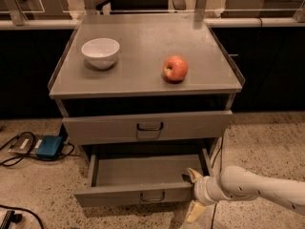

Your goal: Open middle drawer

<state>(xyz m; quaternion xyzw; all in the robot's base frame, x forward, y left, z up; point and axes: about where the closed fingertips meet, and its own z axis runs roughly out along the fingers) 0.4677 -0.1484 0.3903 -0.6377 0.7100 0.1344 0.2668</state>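
Note:
The middle drawer (119,195) is a grey metal drawer with a small dark loop handle (152,196). It stands pulled out below the shut top drawer (105,127), and its inside looks empty. My gripper (193,193) is at the right end of the middle drawer's front. It is open. One fingertip (194,174) is over the drawer's inside corner, and the other (193,213) hangs in front of and below the panel. The white arm (257,187) comes in from the right. No lower drawer front shows.
A white bowl (100,51) and a red apple (175,68) sit on the cabinet top (143,37). A blue box with cables (49,147) lies on the floor to the left. Dark cabinets (271,66) stand behind.

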